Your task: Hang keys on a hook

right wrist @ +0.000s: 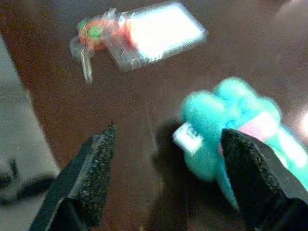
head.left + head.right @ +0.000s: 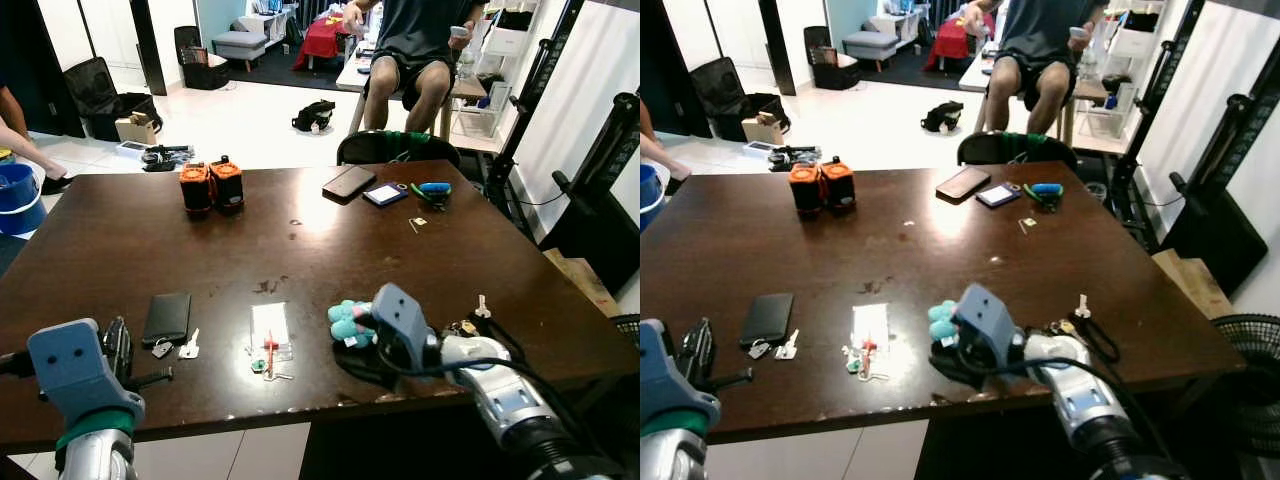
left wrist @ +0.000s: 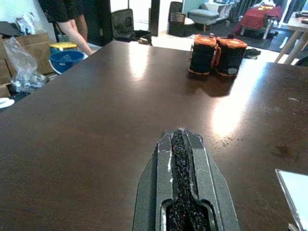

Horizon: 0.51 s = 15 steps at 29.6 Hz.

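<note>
keys [image 1: 89, 41] on table | right hand [image 1: 163, 178] spread, hovering near | left hand [image 3: 185, 178] pressed together

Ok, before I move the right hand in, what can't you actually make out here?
- Hook: I see none to point at.
- Key ring by the clear card holder: right wrist view is blurred, key count unreadable.
- Teal plush: the right hand hides its far side in the eye views.
- Small keys beside the black phone: too small for detail.
</note>
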### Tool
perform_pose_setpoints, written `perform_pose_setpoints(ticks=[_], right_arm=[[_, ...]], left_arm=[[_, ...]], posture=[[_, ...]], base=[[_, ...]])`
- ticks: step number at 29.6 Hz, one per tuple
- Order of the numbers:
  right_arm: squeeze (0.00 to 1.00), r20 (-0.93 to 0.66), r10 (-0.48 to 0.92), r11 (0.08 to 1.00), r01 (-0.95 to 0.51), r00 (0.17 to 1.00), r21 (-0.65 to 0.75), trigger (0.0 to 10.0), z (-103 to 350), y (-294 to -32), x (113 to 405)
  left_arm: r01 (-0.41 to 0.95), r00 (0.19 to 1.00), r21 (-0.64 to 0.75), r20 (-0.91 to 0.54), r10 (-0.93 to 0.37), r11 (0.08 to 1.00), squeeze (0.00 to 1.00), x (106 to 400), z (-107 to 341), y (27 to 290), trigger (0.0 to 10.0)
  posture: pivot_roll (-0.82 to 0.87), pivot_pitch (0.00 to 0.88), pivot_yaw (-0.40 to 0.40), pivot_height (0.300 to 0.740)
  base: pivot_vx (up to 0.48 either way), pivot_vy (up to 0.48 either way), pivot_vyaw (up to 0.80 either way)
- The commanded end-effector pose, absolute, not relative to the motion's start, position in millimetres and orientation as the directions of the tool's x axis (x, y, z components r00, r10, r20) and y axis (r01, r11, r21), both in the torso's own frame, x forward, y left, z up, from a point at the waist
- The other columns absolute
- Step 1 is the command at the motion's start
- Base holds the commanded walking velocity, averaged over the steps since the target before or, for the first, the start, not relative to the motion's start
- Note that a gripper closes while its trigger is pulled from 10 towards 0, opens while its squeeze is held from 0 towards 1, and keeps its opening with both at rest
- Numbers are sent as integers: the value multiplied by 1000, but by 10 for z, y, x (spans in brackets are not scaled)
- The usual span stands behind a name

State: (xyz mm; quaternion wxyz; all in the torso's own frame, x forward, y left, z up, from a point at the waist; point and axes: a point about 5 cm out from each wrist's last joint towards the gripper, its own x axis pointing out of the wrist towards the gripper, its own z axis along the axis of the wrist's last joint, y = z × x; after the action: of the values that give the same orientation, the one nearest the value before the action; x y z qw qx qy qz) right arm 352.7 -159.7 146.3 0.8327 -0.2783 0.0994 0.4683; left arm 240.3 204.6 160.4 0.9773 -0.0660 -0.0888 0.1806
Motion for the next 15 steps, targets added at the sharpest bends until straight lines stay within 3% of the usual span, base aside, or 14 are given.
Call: perform_pose_setpoints(ticks=[1,9,13,15], right_arm=[[0,-460,706,385,-838,538,-387,10000,1439,-1626,3530],[0,-464,657,429,-801,594,-418,10000,1484,-1746,3574],[0,-344,606,557,-692,717,-460,10000,1565,-1781,3648],[0,-344,606,557,-692,717,-460,10000,1565,-1781,3648]], left_arm=[[-345,921,-160,134,367,925,0,2370,1582,2052,10000],[-344,922,-167,128,366,924,0,2371,1578,2048,10000],[-347,920,-181,122,371,920,0,2371,1575,2049,10000],[-347,920,-181,122,371,920,0,2371,1575,2049,10000]], posture=[[-37,73,71,740],[-35,76,68,740],[-35,76,69,740],[-35,76,69,740]], base=[[0,0,0],[0,0,0],[0,0,0],[0,0,0]])
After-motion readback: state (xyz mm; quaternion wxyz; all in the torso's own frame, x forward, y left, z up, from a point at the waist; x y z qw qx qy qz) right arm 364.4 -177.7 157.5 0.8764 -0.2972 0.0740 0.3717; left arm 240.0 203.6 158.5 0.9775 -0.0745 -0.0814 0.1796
